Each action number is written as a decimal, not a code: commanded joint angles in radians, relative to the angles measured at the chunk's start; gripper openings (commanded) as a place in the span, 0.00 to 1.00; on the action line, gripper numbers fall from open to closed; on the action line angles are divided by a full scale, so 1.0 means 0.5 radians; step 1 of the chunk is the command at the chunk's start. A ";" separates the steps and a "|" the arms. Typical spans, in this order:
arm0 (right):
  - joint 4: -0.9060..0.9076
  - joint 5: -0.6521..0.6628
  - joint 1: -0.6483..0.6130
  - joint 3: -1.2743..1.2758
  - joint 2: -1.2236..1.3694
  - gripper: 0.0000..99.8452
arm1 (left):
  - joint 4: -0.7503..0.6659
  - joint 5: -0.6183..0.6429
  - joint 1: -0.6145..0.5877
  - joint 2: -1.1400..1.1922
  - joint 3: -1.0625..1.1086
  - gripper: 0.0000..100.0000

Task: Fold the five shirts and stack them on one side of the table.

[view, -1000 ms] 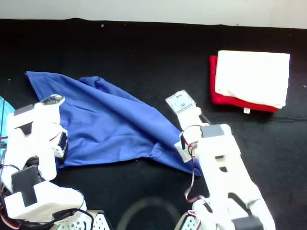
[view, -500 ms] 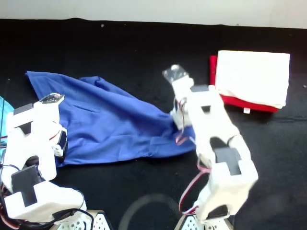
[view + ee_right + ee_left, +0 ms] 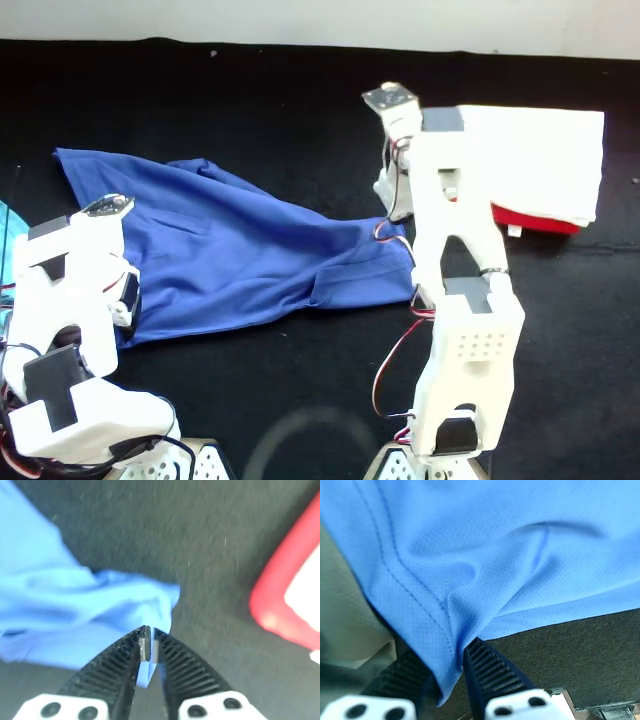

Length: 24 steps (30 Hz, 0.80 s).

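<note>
**Item 1: blue shirt (image 3: 230, 250).** It is unfolded and lies in a long rumpled band across the black surface (image 3: 250, 90). Diagonal creases and a raised ridge run toward its narrower end. The left wrist view (image 3: 470, 555) gives you a fine mesh knit and a double row of stitching along a seam. The high view gives none of that texture.

**Item 2: left end effector (image 3: 451, 665).** It is clamped on an edge of the blue shirt, with the fabric pinched between the ribbed black fingers (image 3: 490, 670). In the high view the left arm (image 3: 75, 290) stands over the shirt's wide end and hides the grip itself.

**Item 3: right end effector (image 3: 149, 640).** It is closed on a small fold of the blue shirt (image 3: 75, 615) at the narrow end. The tips nearly meet, with a sliver of blue between them. In the high view the right arm (image 3: 470, 340) stands over that same end and covers the pinch you see at the wrist.

**Item 4: folded stack.** A white shirt (image 3: 540, 160) lies on top of a red shirt (image 3: 535, 220), near the blue shirt's narrow end but apart from it. The right wrist view shows bare surface between the blue corner and the red edge (image 3: 280, 595). The high view gives you the stack squared and flat, with the red showing as a strip under the white.
</note>
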 commanded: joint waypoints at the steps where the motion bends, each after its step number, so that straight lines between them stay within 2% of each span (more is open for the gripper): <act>1: 0.238 0.028 0.017 -0.158 -0.023 0.13 | 0.012 -0.003 -0.014 -0.008 -0.063 0.01; 10: 0.173 0.199 -0.100 0.333 -0.023 0.13 | 0.006 -0.006 -0.017 -0.008 -0.063 0.01; 19: 0.044 0.187 -0.226 0.394 -0.008 0.13 | 0.003 -0.006 -0.005 -0.008 -0.063 0.01; 24: -0.106 0.190 -0.195 0.471 -0.005 0.13 | 0.003 -0.006 -0.014 -0.008 -0.063 0.01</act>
